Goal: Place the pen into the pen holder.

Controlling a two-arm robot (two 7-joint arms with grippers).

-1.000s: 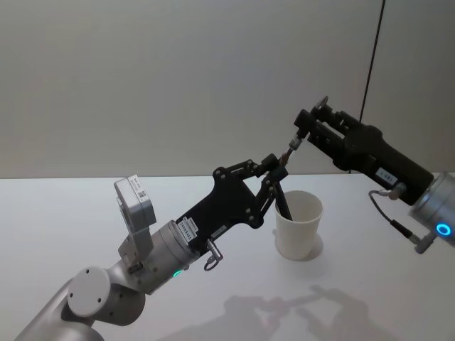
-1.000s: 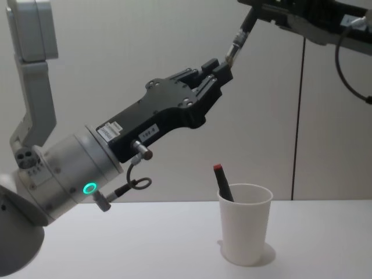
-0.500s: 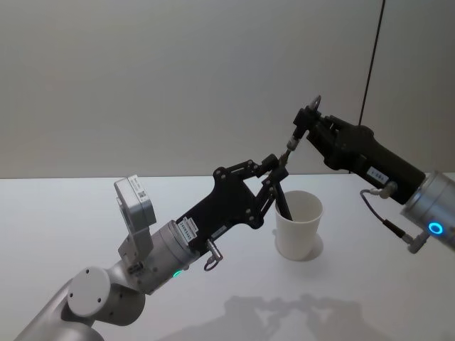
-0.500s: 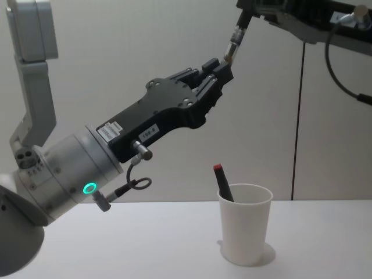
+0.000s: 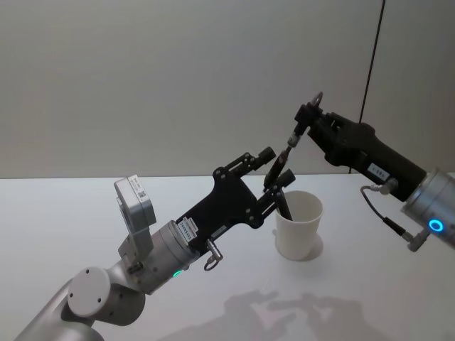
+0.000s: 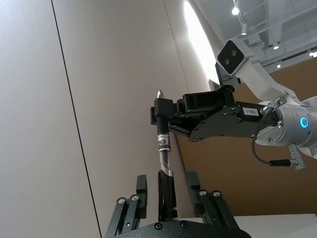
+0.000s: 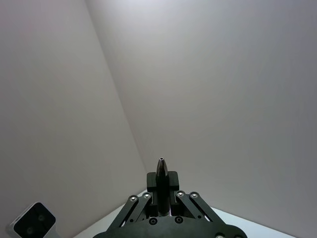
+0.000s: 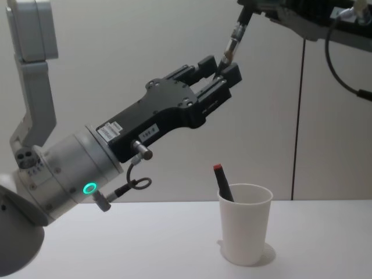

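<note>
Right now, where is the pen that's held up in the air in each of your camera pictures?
Head view: the pen slants at the centre, above the white cup.
Chest view: near the top, right of centre.
Left wrist view: upright at the centre.
Right wrist view: its tip, low at the centre.
Shared landmark: the right gripper, clamped on the pen's upper end.
</note>
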